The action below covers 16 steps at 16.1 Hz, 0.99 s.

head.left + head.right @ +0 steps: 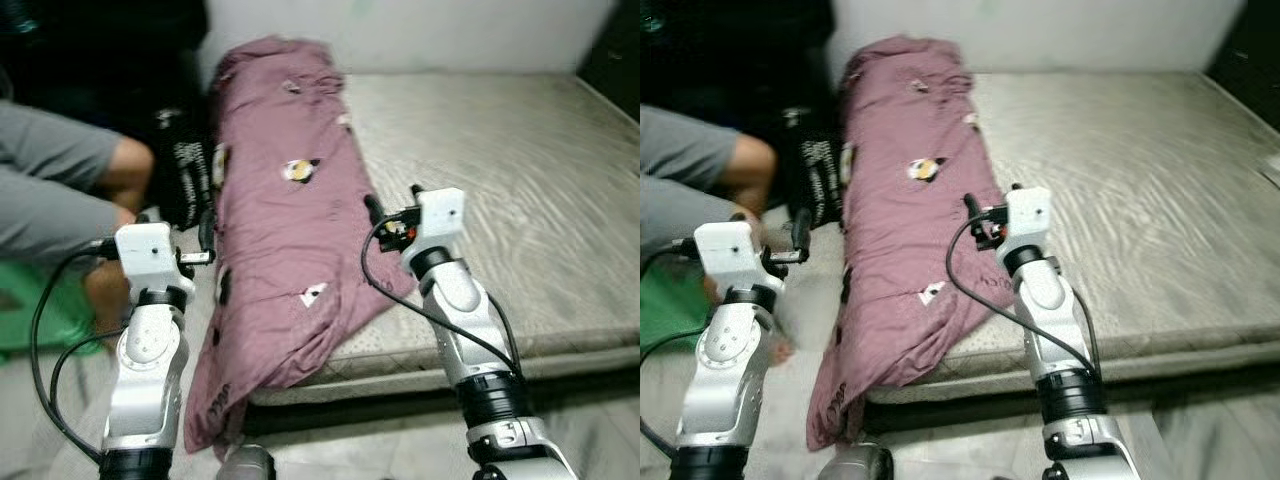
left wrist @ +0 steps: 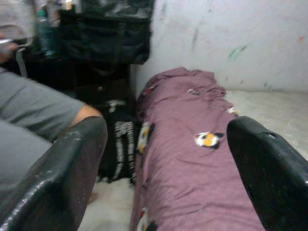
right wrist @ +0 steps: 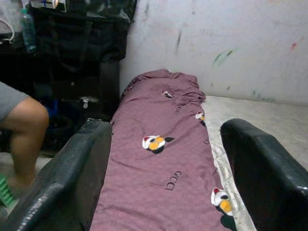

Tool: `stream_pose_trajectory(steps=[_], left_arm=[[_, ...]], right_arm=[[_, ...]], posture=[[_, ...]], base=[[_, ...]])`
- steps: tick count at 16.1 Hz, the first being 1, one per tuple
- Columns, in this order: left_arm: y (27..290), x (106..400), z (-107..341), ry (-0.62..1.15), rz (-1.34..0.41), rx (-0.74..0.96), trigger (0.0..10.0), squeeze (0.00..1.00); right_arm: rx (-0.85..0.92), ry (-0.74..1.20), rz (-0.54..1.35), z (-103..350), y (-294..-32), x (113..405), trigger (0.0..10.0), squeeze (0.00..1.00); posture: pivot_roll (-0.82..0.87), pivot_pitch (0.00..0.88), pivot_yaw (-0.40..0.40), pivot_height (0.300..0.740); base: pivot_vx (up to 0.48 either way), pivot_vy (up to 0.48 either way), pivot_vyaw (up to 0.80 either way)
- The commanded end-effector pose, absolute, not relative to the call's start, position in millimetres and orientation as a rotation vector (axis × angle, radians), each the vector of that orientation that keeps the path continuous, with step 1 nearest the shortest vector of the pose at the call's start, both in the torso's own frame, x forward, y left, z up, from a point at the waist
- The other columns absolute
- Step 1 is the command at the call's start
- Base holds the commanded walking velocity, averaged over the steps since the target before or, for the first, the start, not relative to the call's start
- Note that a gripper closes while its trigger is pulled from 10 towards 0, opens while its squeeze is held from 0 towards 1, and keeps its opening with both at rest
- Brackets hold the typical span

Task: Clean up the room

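A mauve quilt [image 1: 290,210] with small cartoon patches lies folded lengthwise along the left side of a bare grey mattress [image 1: 520,200]. Its near end hangs over the mattress corner toward the floor. My right gripper [image 1: 393,200] hovers open above the quilt's right edge, near the middle of its length, with nothing between its fingers [image 3: 67,178]. My left gripper [image 1: 180,225] is held open beside the quilt's left edge, off the mattress, between the quilt and a seated person. In the left wrist view the quilt [image 2: 192,159] lies ahead between the open fingers [image 2: 269,173].
A person in grey shorts sits at the left, one knee [image 1: 130,165] close to my left arm, with a green stool [image 1: 40,310] below. A black patterned bag [image 1: 185,165] stands between the person and the bed. A white wall [image 1: 420,30] backs the mattress.
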<state>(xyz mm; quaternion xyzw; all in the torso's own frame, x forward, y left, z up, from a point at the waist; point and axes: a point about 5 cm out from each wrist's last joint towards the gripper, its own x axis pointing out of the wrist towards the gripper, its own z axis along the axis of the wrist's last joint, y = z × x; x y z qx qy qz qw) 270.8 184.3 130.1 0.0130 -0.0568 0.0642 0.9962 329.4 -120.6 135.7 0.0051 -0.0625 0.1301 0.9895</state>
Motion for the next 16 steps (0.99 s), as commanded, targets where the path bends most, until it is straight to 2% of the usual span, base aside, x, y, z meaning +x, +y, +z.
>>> stream_pose_trajectory(steps=[1,8,10,16], left_arm=[[182.7,269.7,133.3,-0.122,0.125,0.038,10.0,0.0],[187.4,245.7,111.5,-0.062,0.118,0.062,10.0,0.0],[195.0,235.2,101.4,-0.034,0.127,0.067,10.0,0.0],[196.6,236.2,82.9,0.042,0.104,0.032,10.0,0.0]], right_arm=[[0.01,-0.125,0.238,134.7,-124.0,327.9,10.0,0.0],[0.023,-0.049,0.183,109.8,-132.5,301.8,10.0,0.0],[-0.1,-0.031,0.132,102.4,-138.6,293.9,10.0,0.0],[-0.097,0.075,0.108,81.0,-140.0,289.2,10.0,0.0]], posture=[[0.04,0.0,-0.035,0.74],[0.05,0.024,-0.038,0.74],[0.05,0.028,-0.043,0.74],[0.04,0.0,-0.024,0.74]], base=[[0.0,0.0,0.0],[0.0,0.0,0.0],[0.0,0.0,0.0],[0.0,0.0,0.0]])
